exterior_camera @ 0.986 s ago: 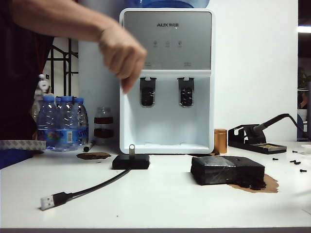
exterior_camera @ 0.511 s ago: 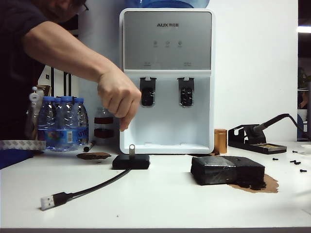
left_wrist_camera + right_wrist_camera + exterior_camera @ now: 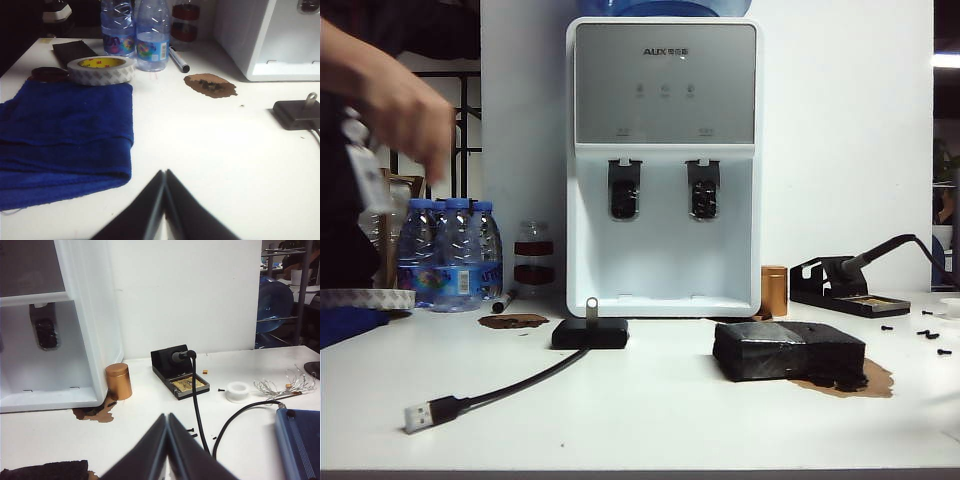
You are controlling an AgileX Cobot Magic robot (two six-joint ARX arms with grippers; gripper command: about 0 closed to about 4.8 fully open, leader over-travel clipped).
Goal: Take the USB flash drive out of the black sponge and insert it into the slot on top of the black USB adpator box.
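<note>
From outside we see the silver USB flash drive (image 3: 591,307) standing upright in the flat black USB adpator box (image 3: 590,333), the crumbly black sponge (image 3: 788,351) well apart. Left gripper (image 3: 164,176) pinched closed above white table (image 3: 210,150); right gripper (image 3: 167,419) closed too.

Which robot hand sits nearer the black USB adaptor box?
Left. The left hand, shut, has the black USB adaptor box in its wrist view. The right hand, shut, sees the black sponge's edge but not the box.
</note>
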